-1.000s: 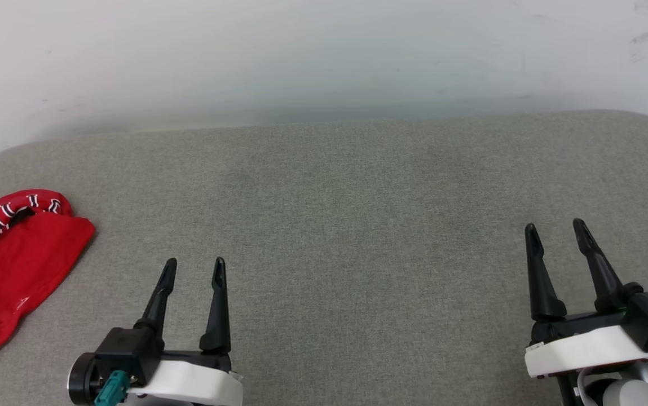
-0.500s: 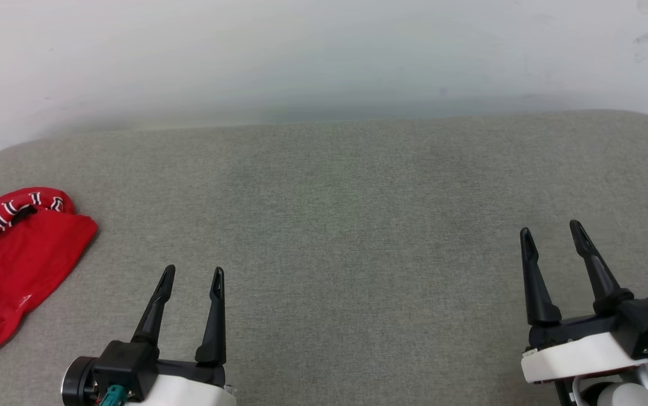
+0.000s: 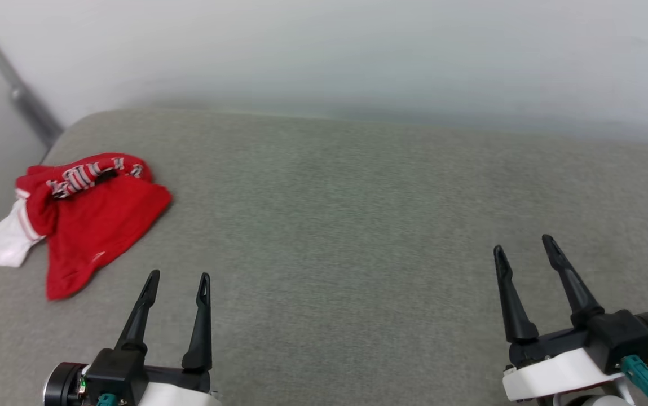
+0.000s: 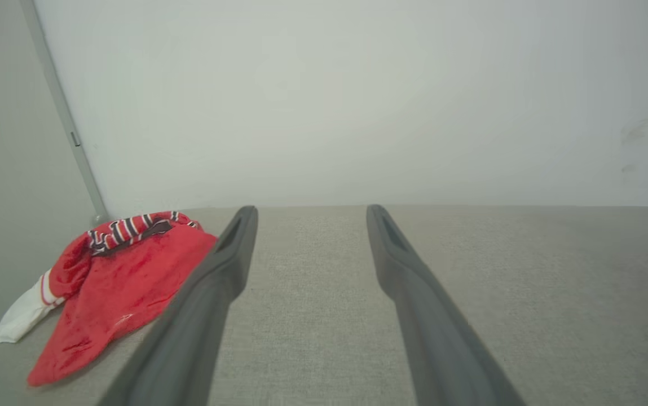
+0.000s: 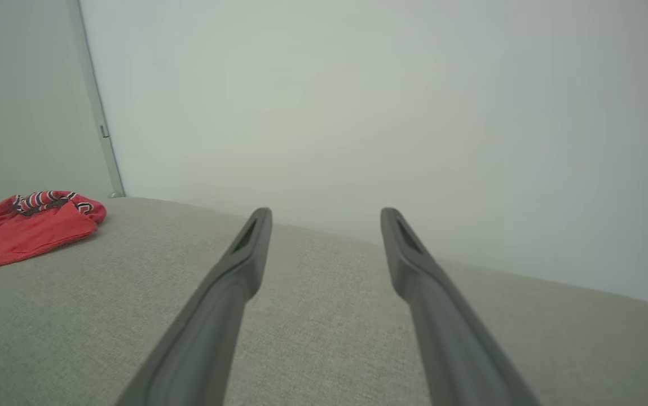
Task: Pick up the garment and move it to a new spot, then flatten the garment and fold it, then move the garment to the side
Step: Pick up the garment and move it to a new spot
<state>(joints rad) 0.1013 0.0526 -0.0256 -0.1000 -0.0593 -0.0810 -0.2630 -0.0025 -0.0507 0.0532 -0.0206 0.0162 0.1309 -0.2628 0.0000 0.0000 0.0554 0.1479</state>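
- Garment [image 3: 98, 220] lies crumpled in a heap on the far left part of the grey cushion [image 3: 357, 225], close to its rounded back-left corner. Neither gripper touches it.
- Left gripper [image 3: 180, 274]: its two dark fingers are spread with a plain gap between the tips and hold no load. It sits over the near edge of the cushion, to the right of the garment and nearer the robot, apart from the cloth.
- Right gripper [image 3: 522, 243]: its fingers are likewise spread and empty. It sits over the near right part of the cushion, well apart from the garment.
- Neither set of fingertips rests on the cushion.
- A pale wall [image 3: 357, 51] stands behind the cushion, and a grey strip [image 3: 16, 93] runs up the corner behind the garment.
- Bare cushion fabric lies between the left gripper and the garment.
- The head view shows a white sleeve [image 3: 5, 245] at the garment's left edge and a striped trim band [image 3: 84, 176] across its top.
- The left wrist view shows the heap just left of that gripper's left finger, with the sleeve trailing toward the cushion's left edge.
- The right wrist view shows the garment small at far left, the sleeve barely visible.
- The dark markings along the trim are not legible in any view.
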